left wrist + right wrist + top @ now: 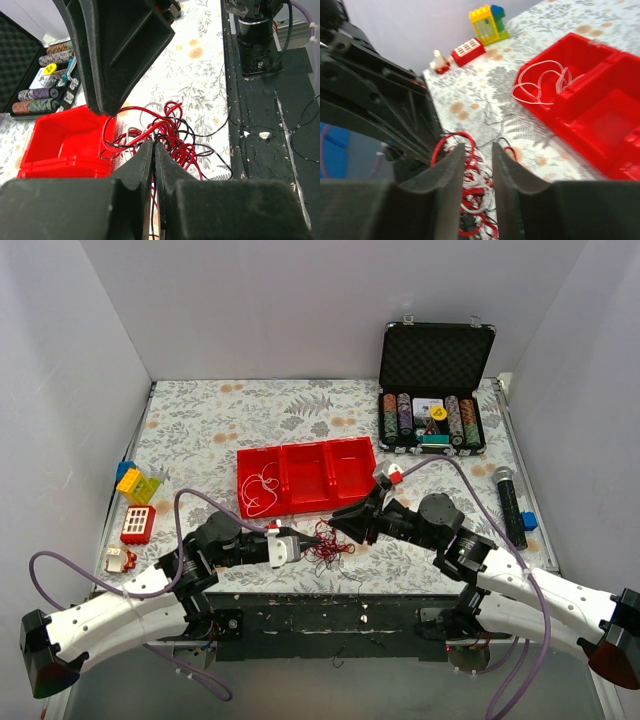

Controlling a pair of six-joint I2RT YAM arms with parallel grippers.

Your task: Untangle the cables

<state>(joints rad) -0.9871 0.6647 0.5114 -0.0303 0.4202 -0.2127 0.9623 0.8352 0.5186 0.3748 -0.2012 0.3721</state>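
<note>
A tangle of thin red, black and white cables [328, 544] hangs above the flowered table near its front edge, between my two grippers. My left gripper [153, 145] is shut at the tangle's near side, and a thin black cable runs through the slit between its jaws. In the right wrist view my right gripper [478, 148] hangs over the red and white cables [481, 186], jaws a little apart, gripping nothing. In the top view it [338, 523] sits just right of the tangle. One white cable [262, 488] lies loose in the red tray.
The red three-part tray [330, 476] stands just behind the tangle. An open case of poker chips [432, 390] is at the back right. A microphone [508, 502] and a blue block [528, 521] lie right. Toy bricks [138, 483] and a red toy [137, 524] lie left.
</note>
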